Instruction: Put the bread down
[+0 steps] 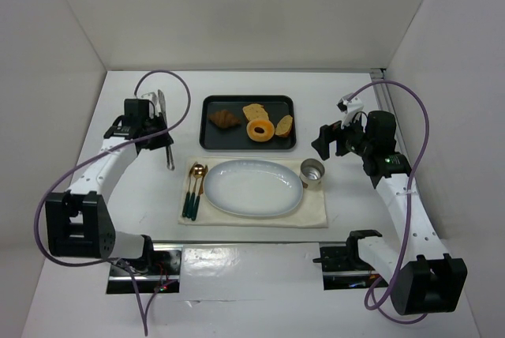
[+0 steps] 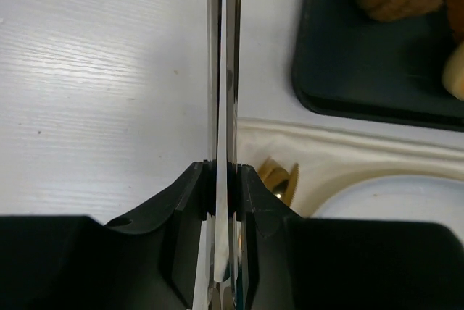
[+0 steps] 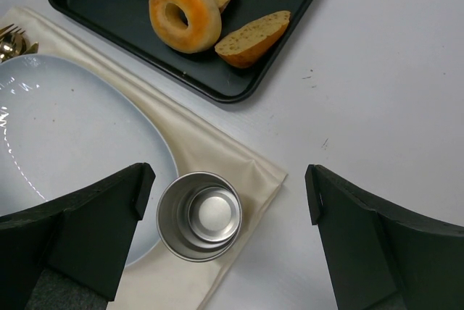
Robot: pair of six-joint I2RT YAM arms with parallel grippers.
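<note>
Several breads lie in a black tray (image 1: pixel 211 142): a croissant (image 1: pixel 225 119), a ring-shaped bagel (image 1: pixel 259 129) and two cut slices (image 1: pixel 255 111) (image 1: pixel 284 125). My left gripper (image 1: pixel 151 122) sits left of the tray, shut on metal tongs (image 1: pixel 166 137); the tong blades (image 2: pixel 222 71) run straight out between the jaws of that gripper (image 2: pixel 222 172). My right gripper (image 1: pixel 332 140) hangs open to the right of the tray, nothing in it. From its wrist, the right gripper (image 3: pixel 230 179) looks down on the bagel (image 3: pixel 185 13) and a slice (image 3: pixel 251 37).
A pale oval plate (image 1: pixel 252 188) rests on a cream cloth (image 1: pixel 316 215) in front of the tray. A steel cup (image 1: pixel 312 172) stands at the cloth's right corner, below my right gripper. Gold cutlery with dark handles (image 1: pixel 194 188) lies left of the plate.
</note>
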